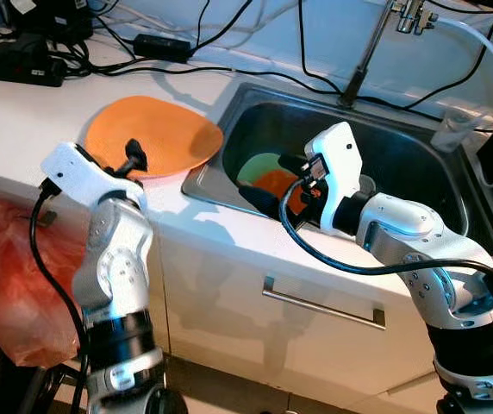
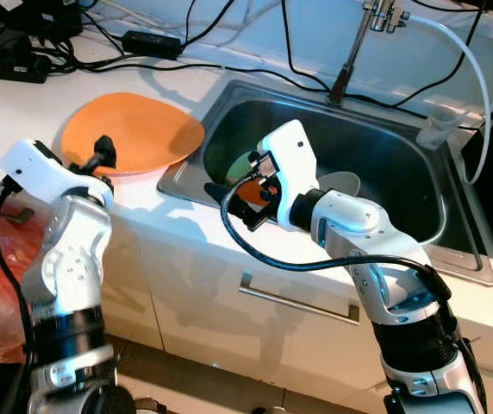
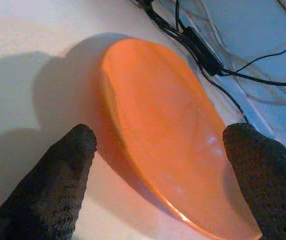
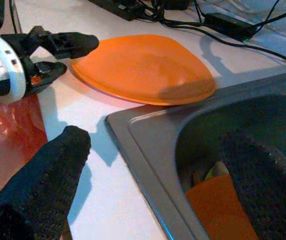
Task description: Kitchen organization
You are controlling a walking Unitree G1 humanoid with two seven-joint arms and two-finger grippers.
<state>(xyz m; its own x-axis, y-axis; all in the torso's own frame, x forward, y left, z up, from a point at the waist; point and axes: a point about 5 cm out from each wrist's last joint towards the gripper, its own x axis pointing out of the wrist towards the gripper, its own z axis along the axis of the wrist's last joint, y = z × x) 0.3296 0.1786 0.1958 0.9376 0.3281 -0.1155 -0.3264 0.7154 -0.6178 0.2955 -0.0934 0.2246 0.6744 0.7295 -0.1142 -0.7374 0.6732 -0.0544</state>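
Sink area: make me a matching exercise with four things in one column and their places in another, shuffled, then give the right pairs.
Things:
1. orange plate
2. green dish
3. left gripper
4. right gripper

Places:
A. at the near edge of the orange plate, fingers open
B. inside the sink
C. flat on the white counter, left of the sink
D. over the sink's near left rim, fingers open

Pairs: 1-C, 2-B, 3-A, 4-D

Orange plate (image 1: 152, 134); steel-grey sink (image 1: 419, 155); white counter (image 1: 22, 121); translucent red bag (image 1: 14, 285); black cables (image 1: 229, 73).
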